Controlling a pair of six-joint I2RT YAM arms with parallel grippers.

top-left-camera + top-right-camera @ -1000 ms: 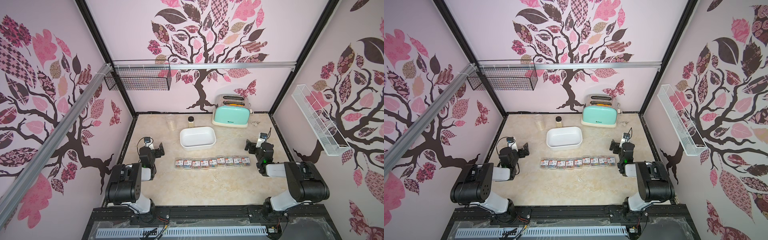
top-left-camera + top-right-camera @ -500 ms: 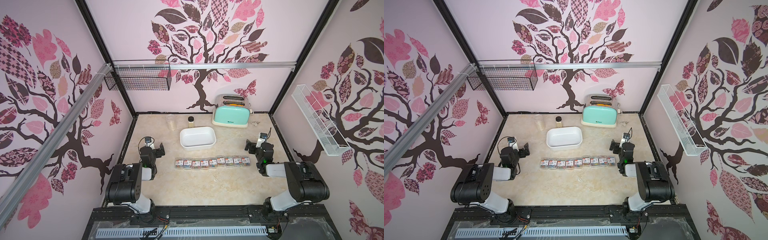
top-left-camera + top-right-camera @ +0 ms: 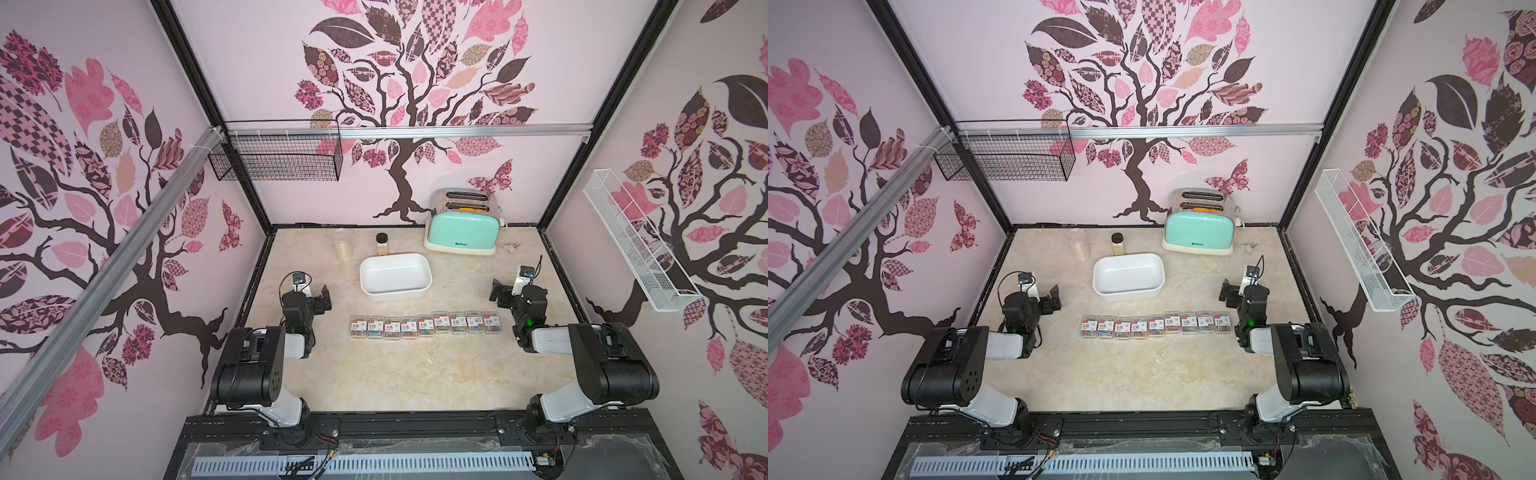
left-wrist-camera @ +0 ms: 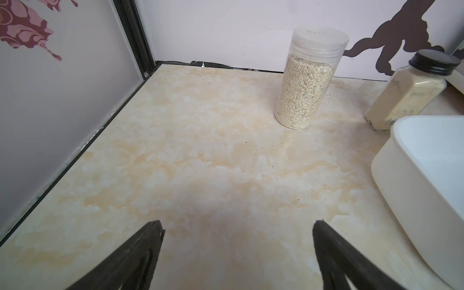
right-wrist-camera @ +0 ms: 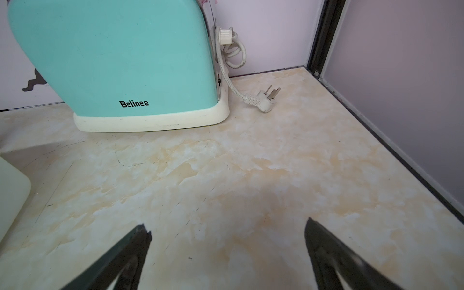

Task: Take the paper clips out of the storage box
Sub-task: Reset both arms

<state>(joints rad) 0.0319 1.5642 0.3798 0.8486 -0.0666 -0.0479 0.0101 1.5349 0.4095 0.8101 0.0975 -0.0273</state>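
Change over the last second is nil: both arms sit where they were, parked at the tabletop's [image 3: 407,374] side edges, and nothing on it has shifted. For the task this reads as a finished job, not a pause mid-step.

The box [image 3: 395,274] shows a bare white inside in both top views, with no case left in it. The clips [image 3: 424,327], nine clear cases, lie flat on the tabletop in one straight row just in front of the box. They sit side by side and apart from the box wall, between the two arms.

The left end effector [image 4: 238,227] is fully spread and released. Its wrist view shows only bare tabletop between the fingers [image 4: 140,251], with a corner of the box off to one side. The right end effector [image 5: 227,226] is likewise wide apart and holds nothing. Marble surface lies between its fingers [image 5: 130,251], and the toaster [image 5: 120,57] stands ahead, untouched. Neither end effector touches a case or the box.
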